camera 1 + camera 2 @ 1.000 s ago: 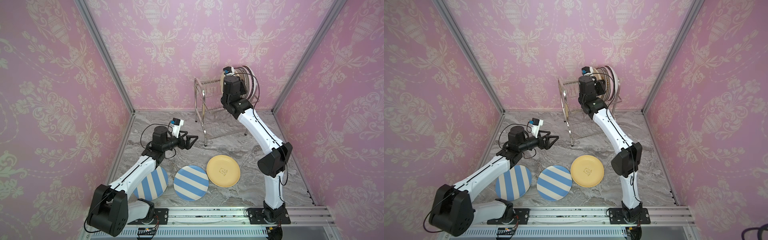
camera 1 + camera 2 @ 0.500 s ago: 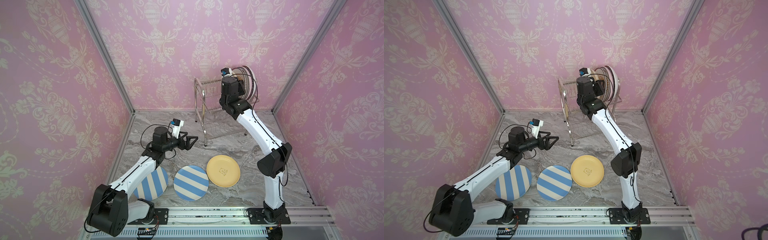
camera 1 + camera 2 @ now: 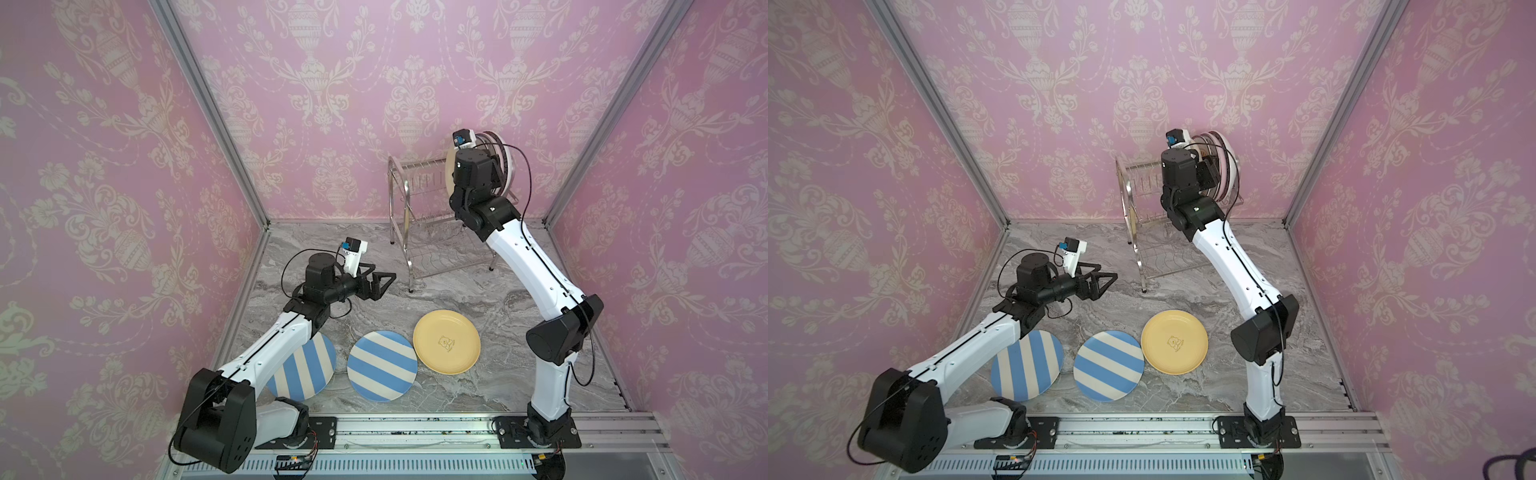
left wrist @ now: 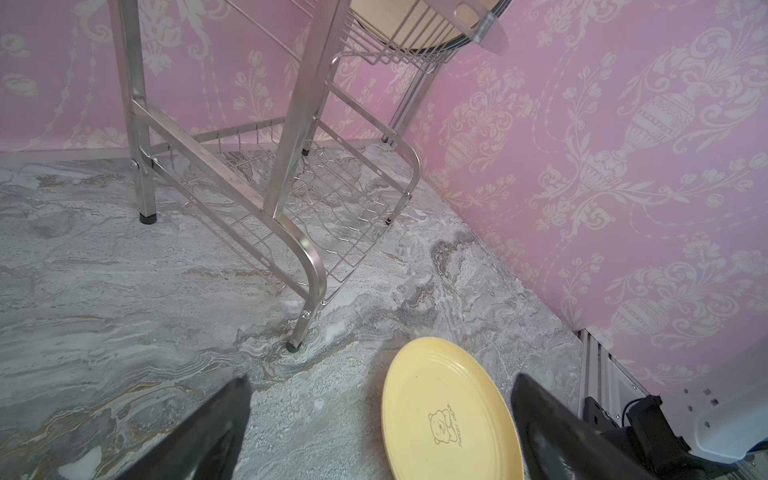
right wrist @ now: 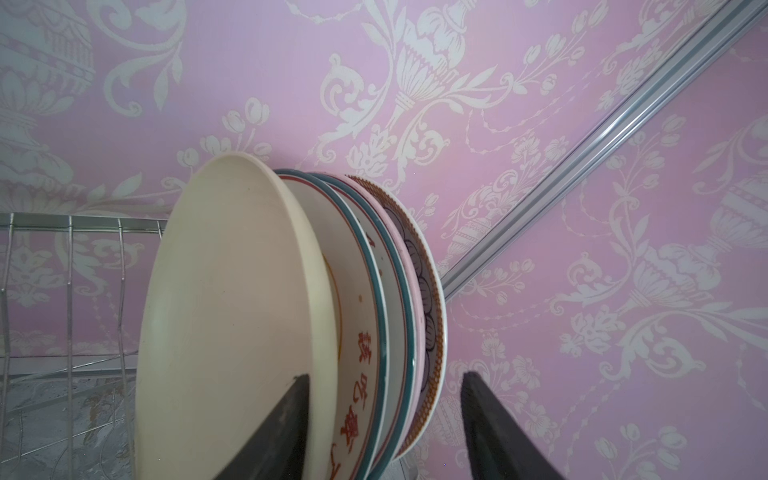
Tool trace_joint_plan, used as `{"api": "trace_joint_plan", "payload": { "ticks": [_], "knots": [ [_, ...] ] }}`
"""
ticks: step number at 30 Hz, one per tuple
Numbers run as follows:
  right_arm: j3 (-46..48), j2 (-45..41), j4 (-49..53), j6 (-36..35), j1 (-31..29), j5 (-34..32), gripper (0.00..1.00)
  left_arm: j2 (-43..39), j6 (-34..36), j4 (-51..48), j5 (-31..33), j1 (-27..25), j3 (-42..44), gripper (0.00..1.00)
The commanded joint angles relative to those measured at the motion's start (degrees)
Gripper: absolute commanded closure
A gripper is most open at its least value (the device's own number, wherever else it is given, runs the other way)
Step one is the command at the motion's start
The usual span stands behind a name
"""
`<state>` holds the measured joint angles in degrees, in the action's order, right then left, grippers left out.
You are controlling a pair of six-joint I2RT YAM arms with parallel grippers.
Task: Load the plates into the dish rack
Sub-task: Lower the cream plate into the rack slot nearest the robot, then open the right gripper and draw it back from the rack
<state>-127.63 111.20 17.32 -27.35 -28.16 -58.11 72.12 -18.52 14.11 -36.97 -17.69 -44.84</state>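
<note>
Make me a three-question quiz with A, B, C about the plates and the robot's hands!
1. Where is the yellow plate?
A. leaning on a wall
B. flat on the table, beside a striped plate
C. hanging in the air

2. How many plates lie flat on the table?
A. two
B. three
C. five

3. How is the left hand?
A. shut on a plate
B. shut on nothing
C. open and empty

Answers:
1 B: it lies by the blue stripes.
2 B: that striped plate, another striped plate and the yellow one.
3 C: its fingers stand apart, holding nothing.
</note>
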Motion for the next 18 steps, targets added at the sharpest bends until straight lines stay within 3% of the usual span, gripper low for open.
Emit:
{"api": "trace_joint_plan", "payload": {
  "ticks": [1, 9, 18],
  "knots": [
    [0.5, -2.6, 1.8, 3.1, -0.2, 1.2, 0.35, -0.1, 0.5, 0.3, -0.1, 0.5, -0.6, 0.01],
    [2.1, -6.3, 7.9, 11.0, -0.5, 8.1, 0.22, -0.1, 0.7, -0.4, -0.1, 0.4, -1.1, 0.01],
    [3.2, -8.3, 10.7, 14.4, -0.7, 11.6, 0.17, -0.1, 0.3, -0.5, -0.4, 0.5, -1.3, 0.01]
  ]
}}
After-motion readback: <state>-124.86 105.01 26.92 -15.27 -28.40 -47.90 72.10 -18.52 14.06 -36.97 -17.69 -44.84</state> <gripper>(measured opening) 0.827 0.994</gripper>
